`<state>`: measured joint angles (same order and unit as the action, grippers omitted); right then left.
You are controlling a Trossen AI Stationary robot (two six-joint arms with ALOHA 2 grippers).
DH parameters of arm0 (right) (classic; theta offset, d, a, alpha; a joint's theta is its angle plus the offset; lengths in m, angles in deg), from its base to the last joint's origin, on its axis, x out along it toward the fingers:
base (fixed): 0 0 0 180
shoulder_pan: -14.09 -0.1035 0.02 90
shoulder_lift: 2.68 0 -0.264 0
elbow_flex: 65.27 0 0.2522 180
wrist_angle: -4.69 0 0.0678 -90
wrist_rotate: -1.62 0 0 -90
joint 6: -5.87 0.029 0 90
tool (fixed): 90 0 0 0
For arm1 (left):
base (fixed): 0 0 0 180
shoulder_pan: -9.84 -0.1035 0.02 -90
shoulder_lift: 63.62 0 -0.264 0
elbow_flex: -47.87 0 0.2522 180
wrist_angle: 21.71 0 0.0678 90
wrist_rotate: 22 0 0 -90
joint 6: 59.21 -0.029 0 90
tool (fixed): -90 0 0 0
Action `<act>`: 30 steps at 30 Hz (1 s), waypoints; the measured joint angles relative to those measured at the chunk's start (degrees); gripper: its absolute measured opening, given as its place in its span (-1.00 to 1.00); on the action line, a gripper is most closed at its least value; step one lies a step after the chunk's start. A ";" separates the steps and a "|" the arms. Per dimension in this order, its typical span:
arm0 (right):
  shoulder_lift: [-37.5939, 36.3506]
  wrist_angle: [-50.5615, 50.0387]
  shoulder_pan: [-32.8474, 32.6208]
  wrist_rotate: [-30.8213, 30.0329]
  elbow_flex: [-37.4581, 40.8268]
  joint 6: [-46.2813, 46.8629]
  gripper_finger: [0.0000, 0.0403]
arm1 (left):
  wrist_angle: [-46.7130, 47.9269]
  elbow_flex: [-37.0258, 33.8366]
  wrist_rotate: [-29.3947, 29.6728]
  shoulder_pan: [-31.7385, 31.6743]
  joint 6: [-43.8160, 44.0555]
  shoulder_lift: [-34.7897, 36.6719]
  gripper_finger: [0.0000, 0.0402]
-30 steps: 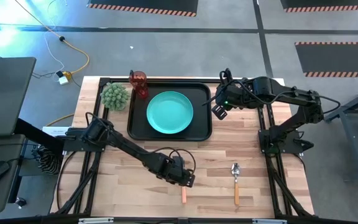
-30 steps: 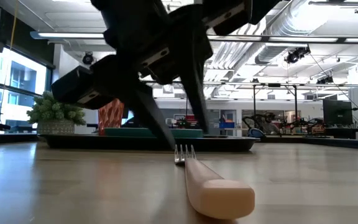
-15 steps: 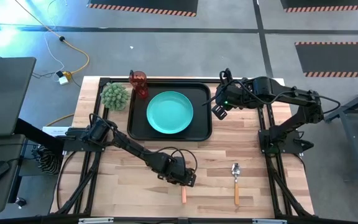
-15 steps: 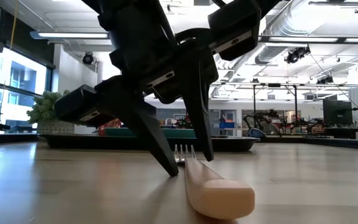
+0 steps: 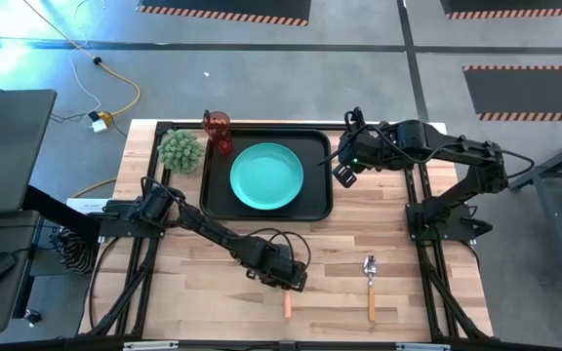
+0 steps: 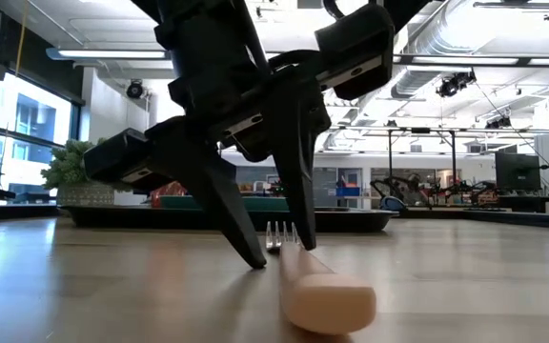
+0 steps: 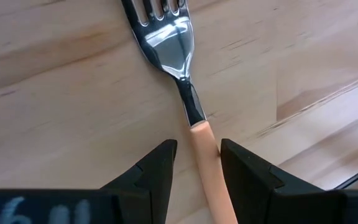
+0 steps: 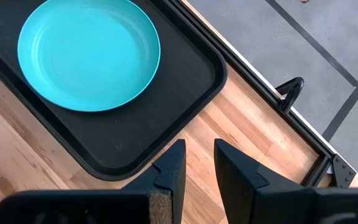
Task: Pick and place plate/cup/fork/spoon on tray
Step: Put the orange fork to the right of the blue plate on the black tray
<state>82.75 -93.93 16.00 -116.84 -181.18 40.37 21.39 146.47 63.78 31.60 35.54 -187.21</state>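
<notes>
The fork [image 7: 182, 68] lies flat on the wooden table near its front edge, tines toward the tray; its handle end shows in the high view [image 5: 288, 306] and the low view [image 6: 327, 303]. My left gripper [image 7: 197, 152] [image 6: 282, 255] is open, with its fingertips down at the table on either side of the handle, just behind the neck. The teal plate [image 5: 266, 175] lies in the black tray [image 5: 315, 146]. The red-brown cup [image 5: 218, 132] stands at the tray's far left corner. The spoon [image 5: 370, 288] lies right of the fork. My right gripper [image 8: 199, 165] hovers open and empty by the tray's right rim. My left gripper has one finger [image 7: 235, 158] against the side of the fork's handle [image 7: 209, 149], just behind the metal neck. The other finger [image 7: 163, 158] stands a little apart from it. The fingers come from above, pointing down and astride the handle. The fork lies flat on the table.
A green spiky potted plant [image 5: 180, 149] stands on the table left of the tray, next to the cup. Bare wooden table [image 5: 193, 292] lies left of the fork and between the fork and the spoon.
My left gripper has come down over the fork until its fingertips reach the table astride the handle. The fork's handle end has slid a little toward the table's left.
</notes>
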 joint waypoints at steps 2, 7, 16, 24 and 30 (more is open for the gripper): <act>0.00 0.02 -0.02 0.01 0.00 0.00 -0.62 | 0.88 0.02 -0.01 -0.09 -0.98 0.00 -0.37; 0.00 0.02 0.00 -0.01 0.00 0.00 -0.62 | 3.02 0.02 -0.88 -0.27 -1.77 0.07 -0.37; 0.00 0.02 -0.01 -0.03 0.00 0.00 -0.62 | 6.29 -0.02 -0.99 -0.70 -3.63 0.04 -0.51; 0.00 0.04 -0.02 -0.05 0.00 0.00 -0.62 | 8.74 -0.09 0.17 -0.85 -6.57 0.11 -0.78; 0.00 0.26 -0.02 -0.03 0.00 0.02 -0.62 | 9.80 -0.09 0.26 -1.40 -9.48 0.13 -0.76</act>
<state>82.75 -93.66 15.98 -116.88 -181.18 40.39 31.19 146.38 64.04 30.20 26.06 -187.08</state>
